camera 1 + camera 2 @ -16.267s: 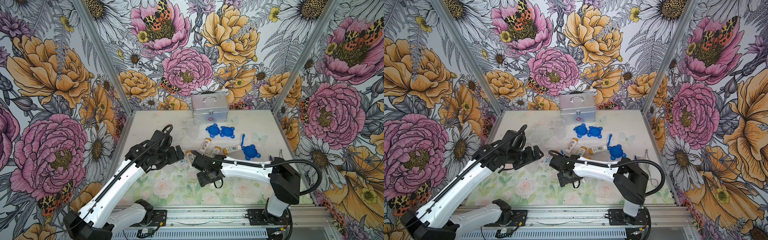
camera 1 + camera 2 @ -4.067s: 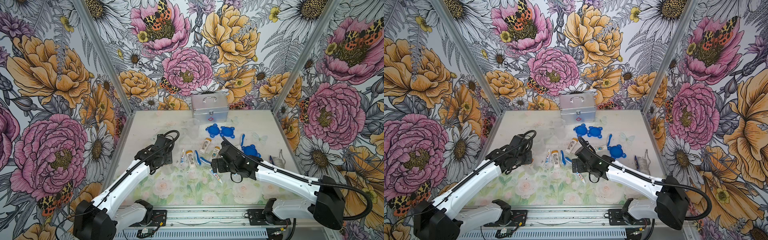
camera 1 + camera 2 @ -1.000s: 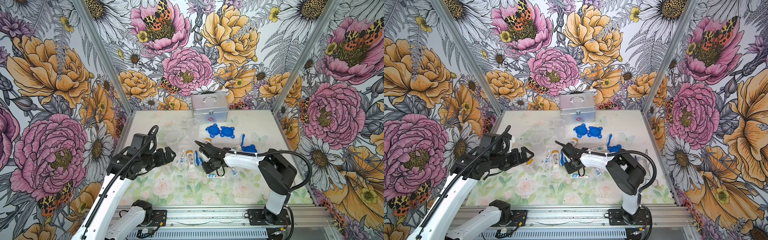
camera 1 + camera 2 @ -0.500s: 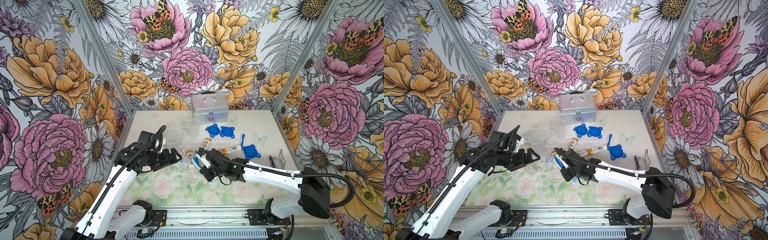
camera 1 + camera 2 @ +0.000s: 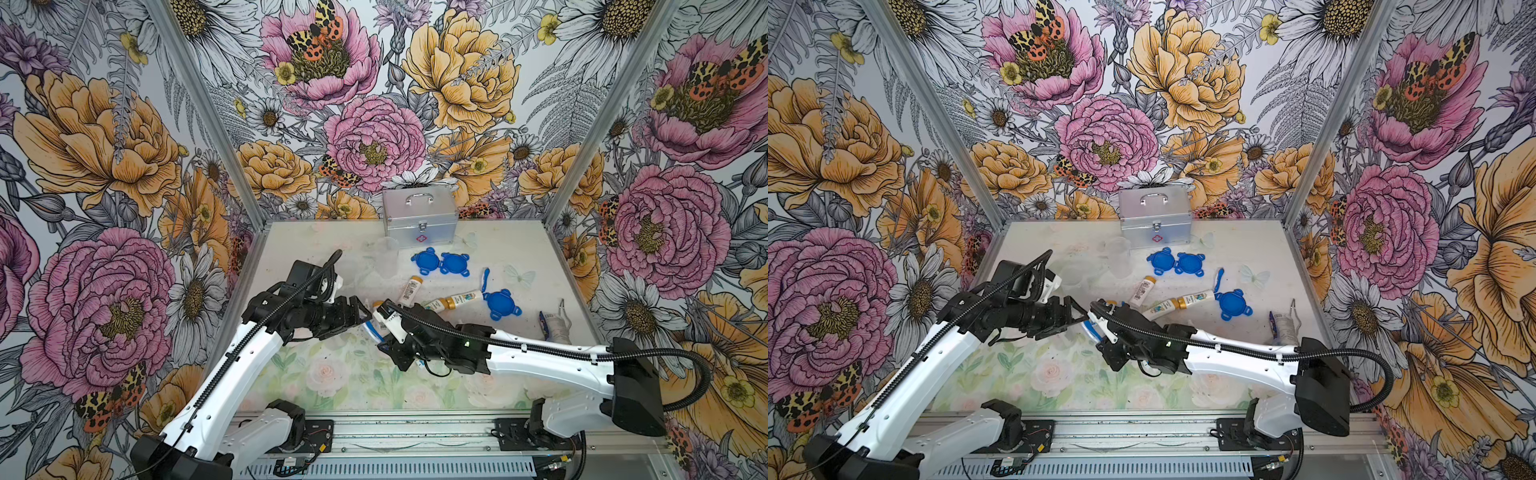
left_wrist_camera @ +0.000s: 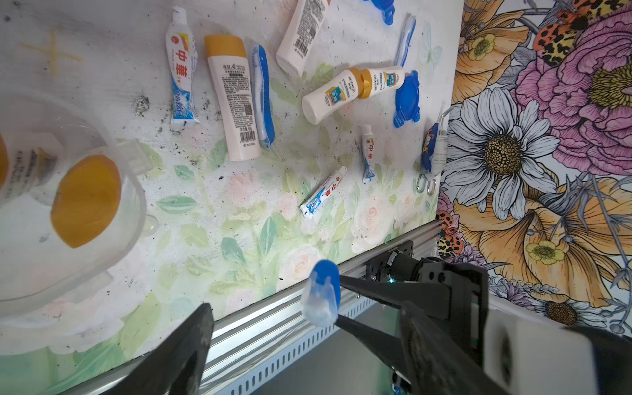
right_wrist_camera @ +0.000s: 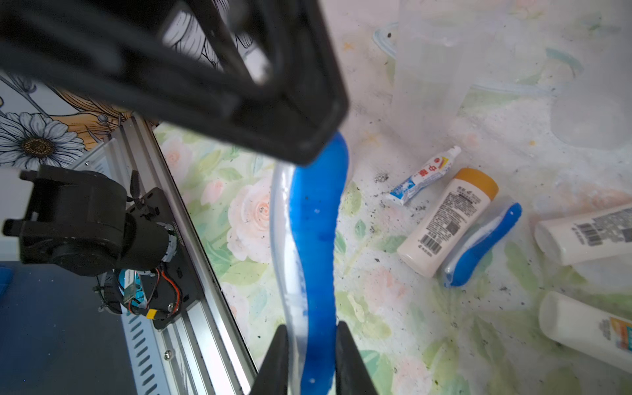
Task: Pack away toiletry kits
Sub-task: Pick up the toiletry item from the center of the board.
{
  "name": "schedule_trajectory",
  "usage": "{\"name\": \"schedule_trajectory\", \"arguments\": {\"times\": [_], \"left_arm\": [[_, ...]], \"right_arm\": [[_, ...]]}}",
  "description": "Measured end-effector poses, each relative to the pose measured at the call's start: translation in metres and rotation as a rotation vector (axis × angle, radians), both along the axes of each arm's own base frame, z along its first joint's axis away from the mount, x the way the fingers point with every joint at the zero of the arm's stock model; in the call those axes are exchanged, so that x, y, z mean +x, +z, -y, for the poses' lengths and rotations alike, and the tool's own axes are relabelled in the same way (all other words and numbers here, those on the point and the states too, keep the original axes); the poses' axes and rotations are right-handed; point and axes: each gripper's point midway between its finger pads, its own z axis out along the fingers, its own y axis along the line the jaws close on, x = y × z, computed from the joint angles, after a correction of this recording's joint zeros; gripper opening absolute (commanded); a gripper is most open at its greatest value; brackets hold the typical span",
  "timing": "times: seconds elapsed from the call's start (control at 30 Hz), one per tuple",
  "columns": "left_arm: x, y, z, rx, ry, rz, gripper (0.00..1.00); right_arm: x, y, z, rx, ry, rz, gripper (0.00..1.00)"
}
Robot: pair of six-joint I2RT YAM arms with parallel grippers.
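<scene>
My right gripper [image 7: 311, 359] is shut on a blue toothbrush [image 7: 318, 222] in a clear case and holds it above the mat. The brush's far end [image 6: 321, 294] sits between the wide-apart fingers of my left gripper [image 6: 307, 349], which is open and touches nothing. In both top views the two grippers meet mid-table, left gripper [image 5: 361, 316] facing right gripper [image 5: 1102, 345]. A clear cup [image 6: 68, 205] with an orange-capped bottle inside lies close to the left wrist. On the mat lie a white bottle [image 6: 232, 99], another toothbrush [image 6: 263, 99] and small tubes [image 6: 181, 68].
The silver case [image 5: 419, 218] stands shut at the back wall. Before it are clear cups [image 5: 384, 253], blue lids [image 5: 426, 262] [image 5: 500, 302], bottles [image 5: 411, 289] [image 5: 457, 299] and a toothbrush [image 5: 485, 279]. A small pouch [image 5: 555, 326] lies by the right wall.
My left gripper has hardly moved and its jaws have narrowed a little. The right gripper has closed on the toothbrush and now has the brush's end between the left fingers.
</scene>
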Motion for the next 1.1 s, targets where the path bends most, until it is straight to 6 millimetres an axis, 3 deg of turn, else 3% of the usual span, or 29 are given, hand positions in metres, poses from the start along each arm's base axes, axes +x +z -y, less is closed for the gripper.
{"name": "schedule_trajectory", "arguments": {"times": [0.1, 0.37, 0.6, 0.97, 1.03, 1.1], "left_arm": [[0.001, -0.002, 0.001, -0.004, -0.001, 0.001, 0.79], [0.001, -0.008, 0.004, -0.022, 0.005, -0.013, 0.53], [0.002, -0.012, 0.006, -0.033, 0.009, -0.015, 0.44], [0.002, -0.008, 0.008, -0.06, 0.01, -0.002, 0.08], [0.001, -0.009, 0.007, -0.06, 0.011, -0.001, 0.03], [0.0, -0.009, 0.006, -0.061, 0.015, 0.002, 0.01]], "right_arm": [[-0.001, 0.003, -0.003, 0.009, 0.01, 0.004, 0.06], [-0.004, 0.003, -0.01, 0.012, 0.035, -0.008, 0.05], [-0.005, 0.006, -0.014, 0.022, 0.049, -0.015, 0.05], [-0.005, 0.005, -0.018, 0.022, 0.056, -0.02, 0.05], [-0.006, 0.005, -0.018, 0.02, 0.061, -0.02, 0.1], [-0.006, 0.004, -0.018, 0.018, 0.063, -0.019, 0.22]]}}
